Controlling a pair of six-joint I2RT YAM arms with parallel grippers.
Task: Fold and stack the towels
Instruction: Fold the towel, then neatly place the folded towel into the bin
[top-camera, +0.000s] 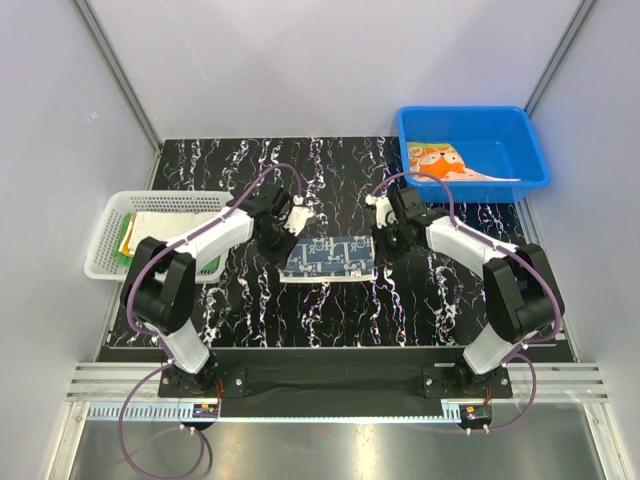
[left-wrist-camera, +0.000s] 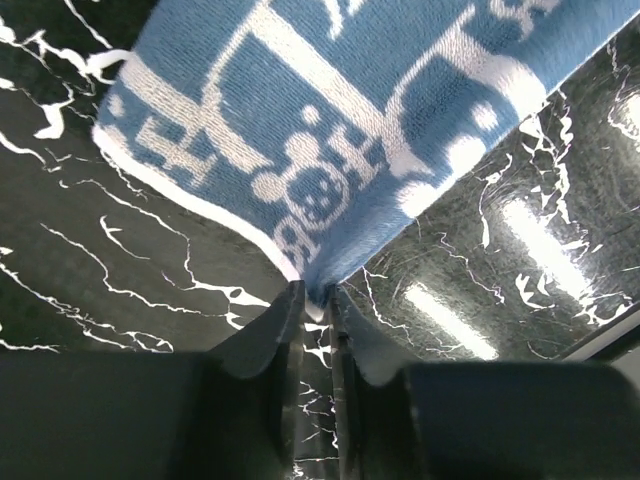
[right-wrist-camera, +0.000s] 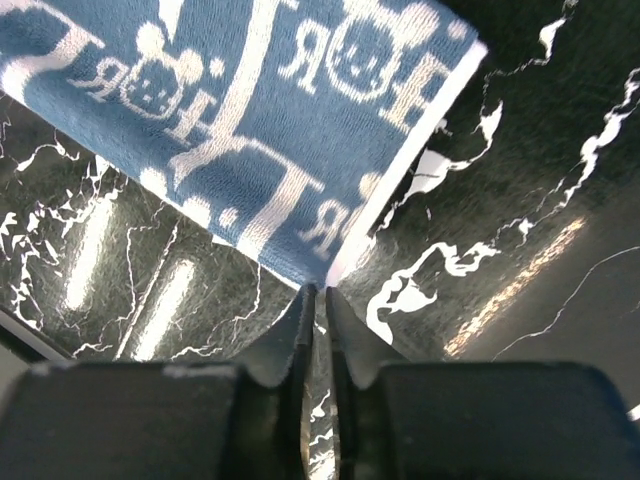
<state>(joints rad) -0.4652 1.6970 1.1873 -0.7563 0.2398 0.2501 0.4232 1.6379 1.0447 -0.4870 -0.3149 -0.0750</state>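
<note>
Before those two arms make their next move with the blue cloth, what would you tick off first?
1. Left gripper holds a corner of the patterned towel: ok, the corner sits between its nearly closed jaws.
2. Right gripper holds the other corner: ok. The corner reaches the fingertips and the jaws are nearly together.
3. Towel lies flat on the table: no, the grippers hold its edge up.
4. White basket is in view to the left: ok, stacked cloths lie in it.
5. Fox towel lies in the blue bin: ok, neither arm touches it.
</note>
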